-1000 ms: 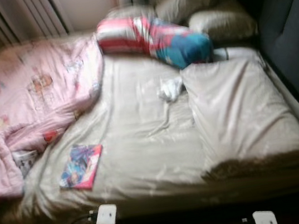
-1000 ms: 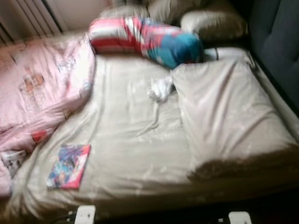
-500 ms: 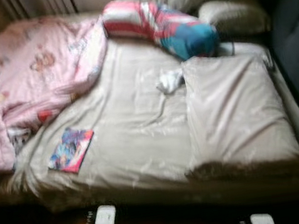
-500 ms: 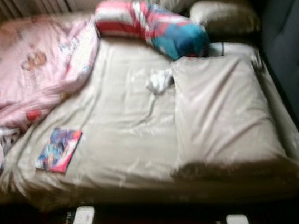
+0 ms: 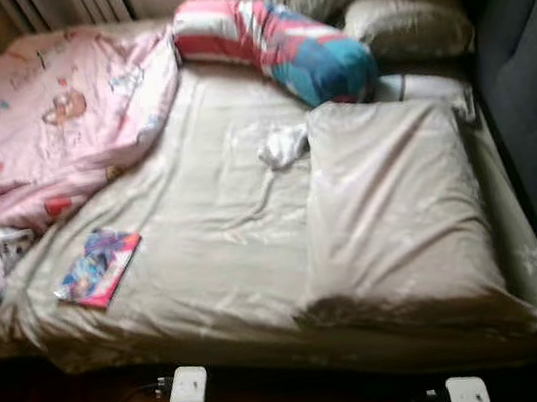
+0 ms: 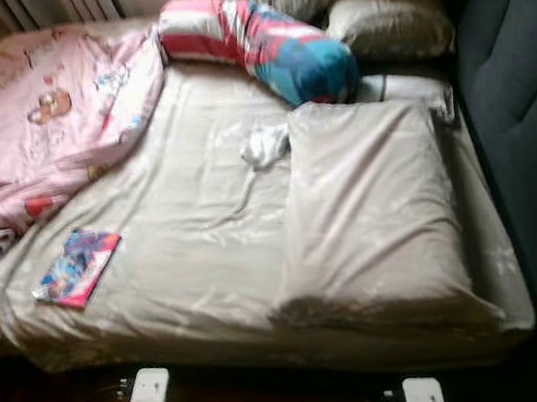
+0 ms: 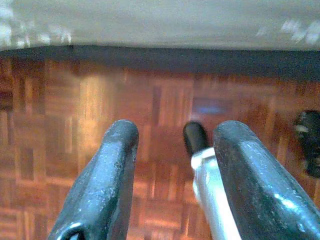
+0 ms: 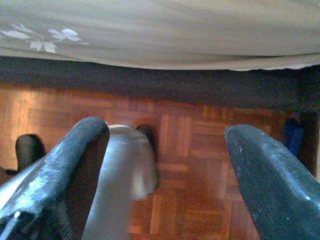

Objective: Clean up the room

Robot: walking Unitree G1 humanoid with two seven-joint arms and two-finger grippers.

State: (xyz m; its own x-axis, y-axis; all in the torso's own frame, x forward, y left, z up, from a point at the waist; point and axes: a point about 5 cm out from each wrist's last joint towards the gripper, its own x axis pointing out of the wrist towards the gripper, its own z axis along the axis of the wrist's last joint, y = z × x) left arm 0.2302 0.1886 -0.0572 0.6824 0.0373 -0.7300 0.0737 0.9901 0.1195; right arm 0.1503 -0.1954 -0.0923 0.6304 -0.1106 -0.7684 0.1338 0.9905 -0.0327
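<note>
Left eye view: beige bed [image 5: 227,258] on parquet floor [image 7: 160,115]; both grippers' fingers [image 8: 75,165] apart

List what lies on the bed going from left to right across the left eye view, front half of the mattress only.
Pink cartoon blanket → colourful book → small white crumpled cloth → large beige pillow.

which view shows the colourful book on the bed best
The left eye view: the book lies whole on the beige sheet, beside the pink blanket. The right eye view shows it too, nearer the picture's edge. Both wrist views look at the wooden floor and the bed's edge.
</note>
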